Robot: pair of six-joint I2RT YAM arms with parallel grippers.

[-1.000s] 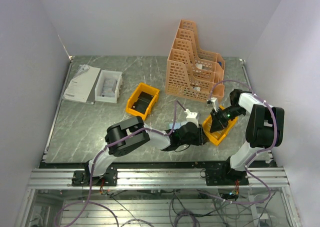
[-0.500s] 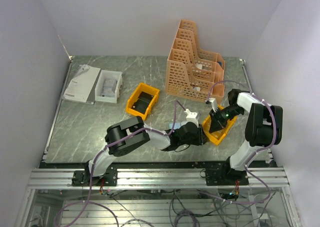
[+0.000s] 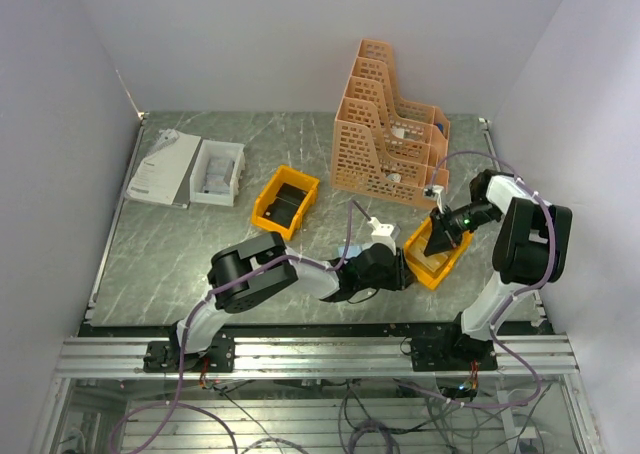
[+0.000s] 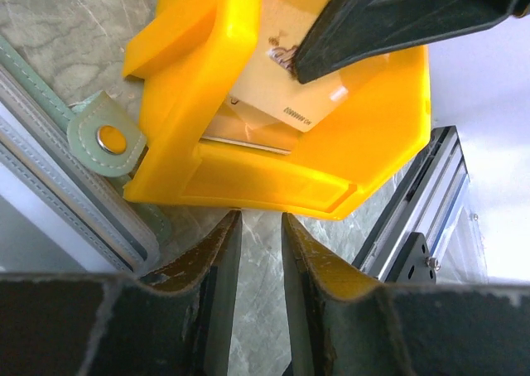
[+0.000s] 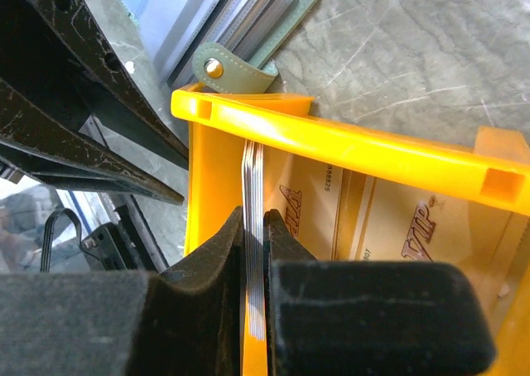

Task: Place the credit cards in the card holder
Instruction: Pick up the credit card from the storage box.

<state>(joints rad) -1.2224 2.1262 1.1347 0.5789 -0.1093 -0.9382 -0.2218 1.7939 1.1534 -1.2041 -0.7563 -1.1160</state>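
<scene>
Top view: right gripper [image 3: 440,236] sits at 3 o'clock on the table, tips down in the bin [image 3: 428,280]. What it grips can't be told from here. Holder [image 3: 351,251] lies flat just at 9 o'clock of the bin, partly hidden under the left gripper [image 3: 397,270]. The two grippers are very near each other.

Left wrist view: left jaws stand a narrow gap apart with only bare table showing between them, so nothing is held. Bin dead ahead at 12. Tan cards [image 4: 277,90] are inside it, with the right gripper's black finger on them at 1 o'clock. Holder at 9 o'clock, its snap tab touching the bin's outer wall.

Right wrist view: right jaws are pinched tight on an edge-on stack of several cards, upright, inside the bin, below its rim. More cards lie flat on the bin floor at 3 o'clock. Holder at 11 o'clock beyond the rim, open, slots showing. Left fingers loom at 9 o'clock.

Risks, as I judge them:
- Several cards in one pinch: the stack may fan out or shed a card on the lift.
- The card edge could catch the bin wall and tip the bin.
- A full stack likely won't fit one slot and could jam.
- The holder isn't gripped, so a push could slide it.
- The arms are crowded, so a clash is possible.
</scene>
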